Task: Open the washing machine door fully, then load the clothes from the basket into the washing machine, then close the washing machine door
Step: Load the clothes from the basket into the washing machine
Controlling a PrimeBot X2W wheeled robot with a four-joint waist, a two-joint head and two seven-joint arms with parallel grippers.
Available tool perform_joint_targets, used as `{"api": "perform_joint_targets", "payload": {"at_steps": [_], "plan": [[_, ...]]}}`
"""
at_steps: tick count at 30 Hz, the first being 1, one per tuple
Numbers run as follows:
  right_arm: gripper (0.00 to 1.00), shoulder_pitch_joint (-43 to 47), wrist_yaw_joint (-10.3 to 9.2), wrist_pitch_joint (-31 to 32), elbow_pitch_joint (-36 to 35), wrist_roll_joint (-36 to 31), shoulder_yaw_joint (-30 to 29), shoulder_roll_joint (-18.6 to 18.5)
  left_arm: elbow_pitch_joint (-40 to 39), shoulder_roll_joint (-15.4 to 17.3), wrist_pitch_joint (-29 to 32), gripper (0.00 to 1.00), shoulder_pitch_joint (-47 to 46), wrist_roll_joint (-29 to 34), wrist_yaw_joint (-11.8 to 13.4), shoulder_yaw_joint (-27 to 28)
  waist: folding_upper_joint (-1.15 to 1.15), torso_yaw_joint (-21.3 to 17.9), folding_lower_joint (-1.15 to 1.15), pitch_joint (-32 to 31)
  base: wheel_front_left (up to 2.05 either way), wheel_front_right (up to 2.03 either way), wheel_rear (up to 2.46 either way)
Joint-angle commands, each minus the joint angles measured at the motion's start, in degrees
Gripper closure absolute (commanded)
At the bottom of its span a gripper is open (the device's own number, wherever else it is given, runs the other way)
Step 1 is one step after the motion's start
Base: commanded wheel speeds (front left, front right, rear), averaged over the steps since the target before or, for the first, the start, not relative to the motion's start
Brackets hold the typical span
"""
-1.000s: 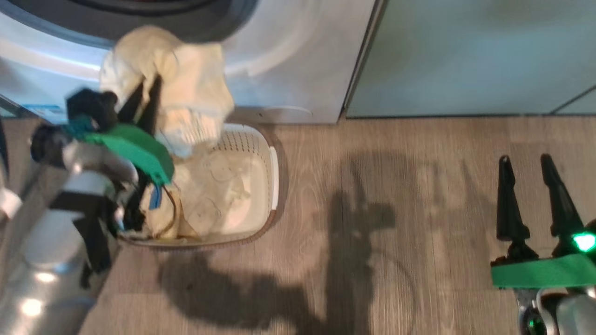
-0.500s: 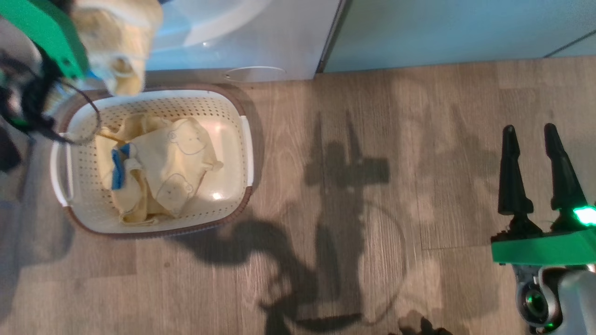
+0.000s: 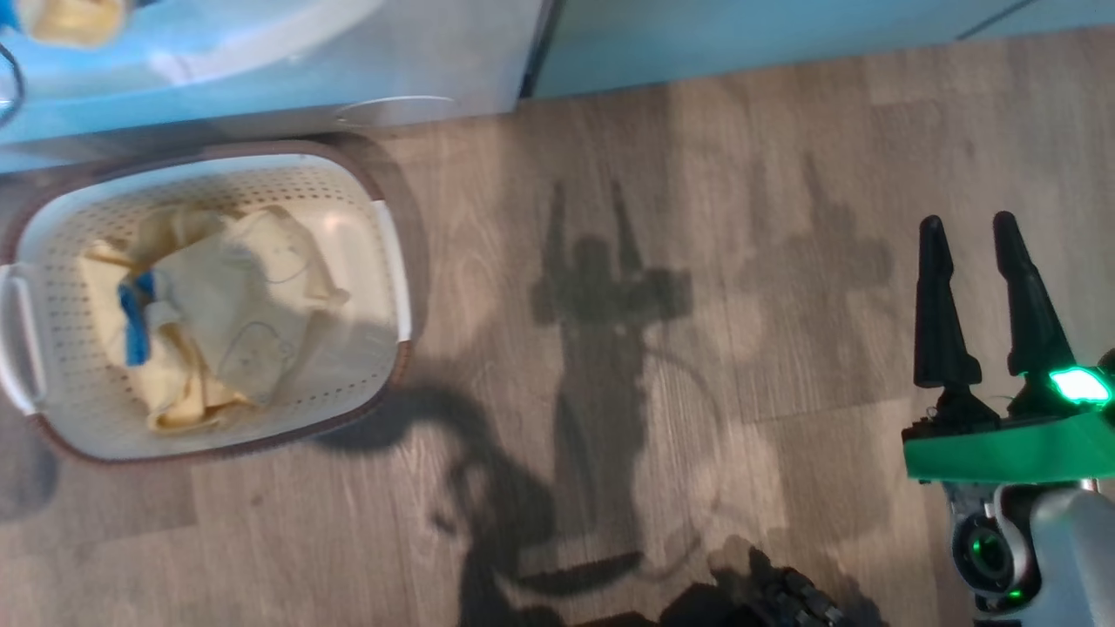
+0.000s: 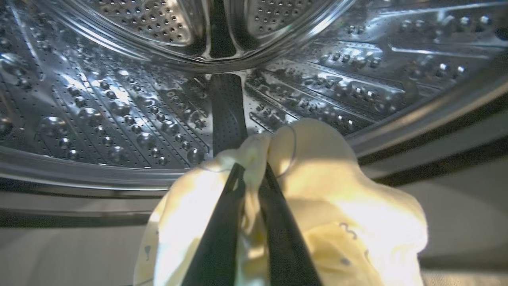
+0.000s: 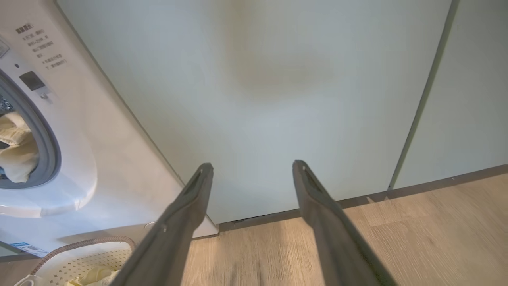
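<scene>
Now left pincer (image 4: 253,169) is gripping garment (image 4: 337,190) at drum (image 4: 119,111) mouth, right pincer (image 3: 969,225) idling open; next likely release inside.

A cream basket (image 3: 394,261) with a brown rim and dotted sides sits on the wood floor (image 3: 784,174) at the left, just in front of the white washing machine (image 3: 366,52). Pale yellow clothes (image 3: 235,305) lie heaped in it, one with a blue patch (image 3: 135,313). Pale green cabinets (image 3: 740,35) run along the top. At the lower right the right gripper (image 3: 967,222) hangs over the floor, fingers apart, well away from the basket
</scene>
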Motion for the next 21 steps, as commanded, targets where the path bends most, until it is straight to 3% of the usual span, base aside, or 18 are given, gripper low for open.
{"api": "perform_joint_targets", "payload": {"at_steps": [1, 10, 15, 21], "plan": [[0.0, -0.23, -0.16, -0.37, -1.38, 0.85, 1.35, -0.34, -1.41, 4.21, 1.37, 1.0, -3.83, 0.72, 0.61, 1.93, 0.0, -1.74, 0.0, 1.22, 0.0, 0.0, 0.0], [0.0, -0.81, -0.16, -0.37, -1.52, 2.89, 2.84, -0.34, -0.41, 7.47, 1.0, 1.0, -10.34, 3.75, 1.67, 1.59, 0.0, -5.07, 0.0, 3.84, 0.0, 0.0, 0.0], [0.0, -1.0, -0.16, -0.37, -1.53, 3.61, 2.88, -0.34, 0.36, 8.55, -5.15, 1.0, -12.79, 5.91, 1.95, 1.62, 0.0, -5.91, 0.0, 4.93, 0.0, 0.0, 0.0], [0.0, -1.72, -0.16, -0.37, -1.85, 3.89, 3.09, -0.34, 0.96, 8.87, -17.37, 1.0, -15.15, 9.29, 2.18, 1.14, 0.0, -6.01, 0.0, 6.26, 0.0, 0.0, 0.0]]}}
